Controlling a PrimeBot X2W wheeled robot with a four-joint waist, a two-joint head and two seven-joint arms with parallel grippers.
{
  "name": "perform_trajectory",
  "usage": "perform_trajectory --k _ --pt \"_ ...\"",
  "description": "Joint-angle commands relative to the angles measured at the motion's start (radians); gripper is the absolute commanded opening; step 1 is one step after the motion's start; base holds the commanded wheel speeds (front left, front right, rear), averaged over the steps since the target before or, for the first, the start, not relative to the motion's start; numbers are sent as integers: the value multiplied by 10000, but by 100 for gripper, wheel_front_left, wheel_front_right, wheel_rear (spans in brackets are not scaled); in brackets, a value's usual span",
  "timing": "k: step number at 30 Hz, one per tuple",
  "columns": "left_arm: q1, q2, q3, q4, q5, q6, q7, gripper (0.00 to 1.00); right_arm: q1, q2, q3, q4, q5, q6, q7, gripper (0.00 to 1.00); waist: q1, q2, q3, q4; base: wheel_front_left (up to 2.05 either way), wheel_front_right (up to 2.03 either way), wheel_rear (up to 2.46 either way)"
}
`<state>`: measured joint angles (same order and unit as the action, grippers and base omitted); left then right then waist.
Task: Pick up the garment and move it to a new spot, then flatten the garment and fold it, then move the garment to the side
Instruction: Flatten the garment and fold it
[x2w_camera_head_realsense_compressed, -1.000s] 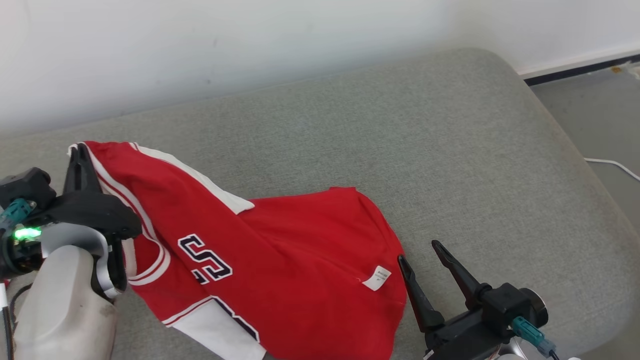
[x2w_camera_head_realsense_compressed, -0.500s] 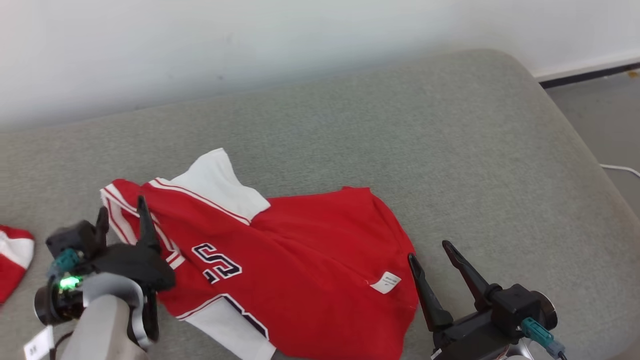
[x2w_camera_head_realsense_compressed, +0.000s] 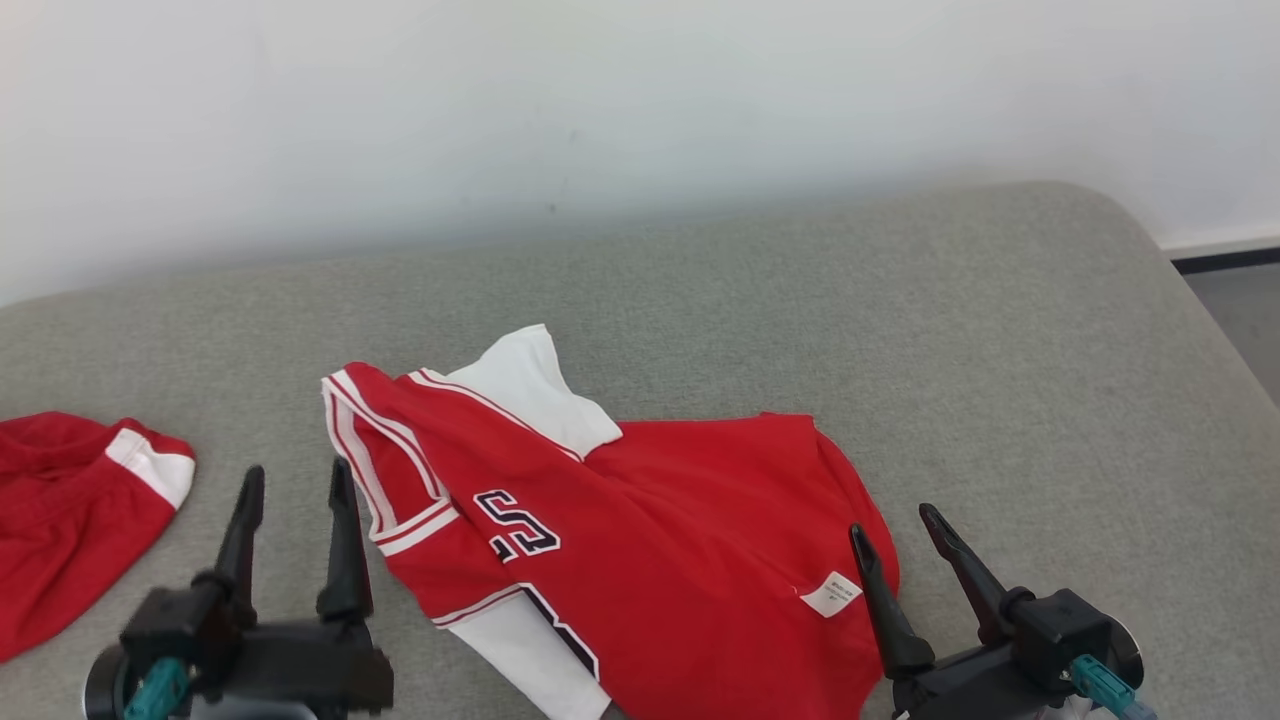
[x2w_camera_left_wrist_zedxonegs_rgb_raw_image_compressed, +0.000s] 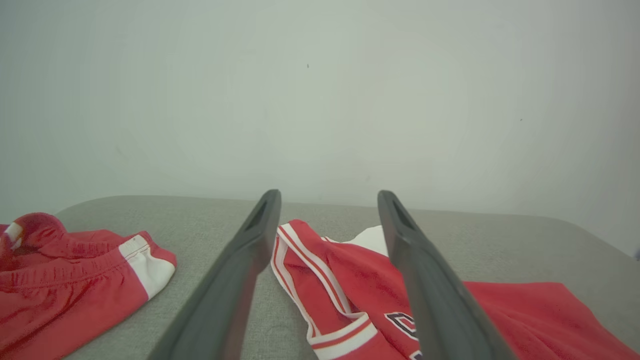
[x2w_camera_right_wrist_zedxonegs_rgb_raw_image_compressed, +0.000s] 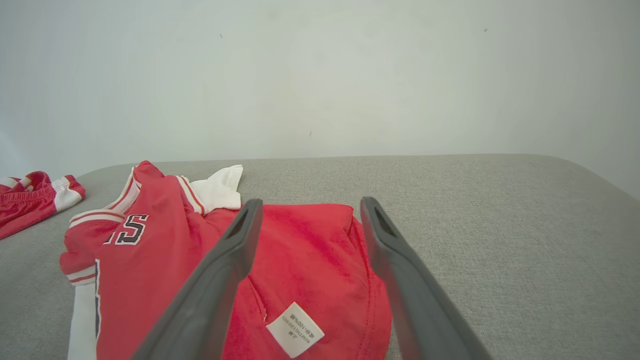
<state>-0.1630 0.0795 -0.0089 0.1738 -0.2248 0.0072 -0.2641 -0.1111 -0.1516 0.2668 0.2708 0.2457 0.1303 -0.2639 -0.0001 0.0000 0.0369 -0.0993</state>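
Observation:
The garment (x2w_camera_head_realsense_compressed: 660, 540) is a red jersey with white trim and dark numerals, lying crumpled on the grey cushion (x2w_camera_head_realsense_compressed: 820, 330); it also shows in the left wrist view (x2w_camera_left_wrist_zedxonegs_rgb_raw_image_compressed: 350, 295) and the right wrist view (x2w_camera_right_wrist_zedxonegs_rgb_raw_image_compressed: 300, 250). My left gripper (x2w_camera_head_realsense_compressed: 295, 480) stands open just left of the jersey's striped edge, holding nothing. My right gripper (x2w_camera_head_realsense_compressed: 895, 522) is open at the jersey's right hem, near a white label (x2w_camera_head_realsense_compressed: 832, 594), with its fingers apart from the cloth.
A second red and white garment (x2w_camera_head_realsense_compressed: 70, 510) lies at the cushion's left edge, also seen in the left wrist view (x2w_camera_left_wrist_zedxonegs_rgb_raw_image_compressed: 70, 280). A pale wall (x2w_camera_head_realsense_compressed: 600, 110) rises behind the cushion. Bare cushion stretches to the right and far side.
My left gripper has let go of the jersey's striped edge, opened and drawn back toward me. The jersey's lifted part has dropped onto the cushion. The camera has turned left.

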Motion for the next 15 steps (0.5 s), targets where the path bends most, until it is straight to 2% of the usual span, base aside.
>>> perform_trajectory --k 1,11,15 --pt "549 -66 43 -348 216 -80 -5 100 136 6 -56 -34 -35 9 -9 100 1 0 -290 305 0 0 0" --pt "2345 -231 132 -1041 540 -335 -5 100 458 -29 -308 -88 -122 9 -9 100 1 0 -597 682 0 0 0" --pt "2716 -271 80 -1180 577 -254 -5 100 593 -9 -493 -120 -152 9 -9 100 1 0 -633 795 0 0 0"
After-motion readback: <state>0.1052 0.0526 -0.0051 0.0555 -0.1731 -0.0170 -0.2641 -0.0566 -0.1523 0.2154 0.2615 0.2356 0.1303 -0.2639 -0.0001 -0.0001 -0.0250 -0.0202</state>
